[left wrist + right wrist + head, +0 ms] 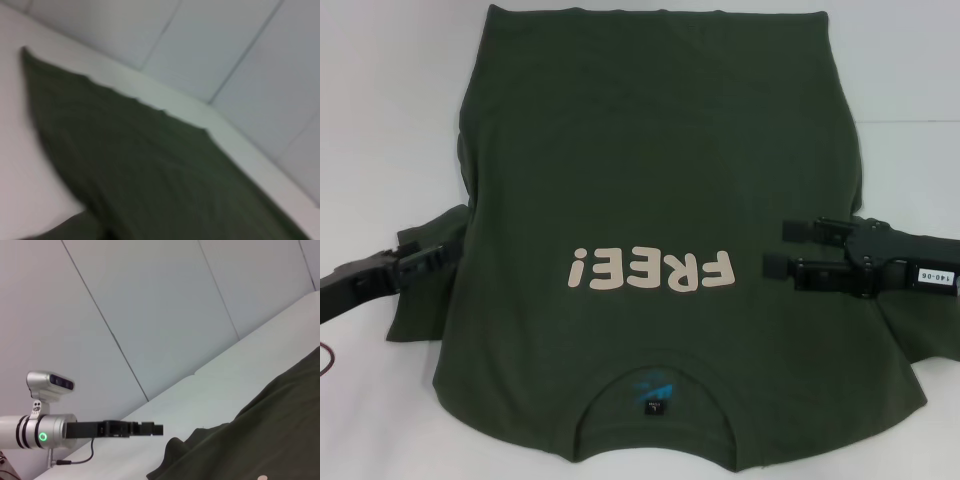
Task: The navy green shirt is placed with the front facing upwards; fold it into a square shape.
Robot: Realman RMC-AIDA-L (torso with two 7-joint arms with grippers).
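The navy green shirt (650,150) lies flat on the white table, front up, with its collar (655,395) at the near edge and the cream letters "FREE!" (650,270) reading upside down. My left gripper (445,257) reaches in from the left, above the shirt's left sleeve (420,305) and with its tip at the edge of the body. My right gripper (777,248) is open over the right side of the chest, beside the letters, holding nothing. The left wrist view shows blurred green cloth (150,175). Across the shirt (270,430), the right wrist view shows the left gripper (150,429).
White table (380,100) surrounds the shirt on the left, right and far sides. The right sleeve (920,340) lies under my right arm. A white wall (150,315) rises behind the table edge. A dark cable (328,358) hangs at the left.
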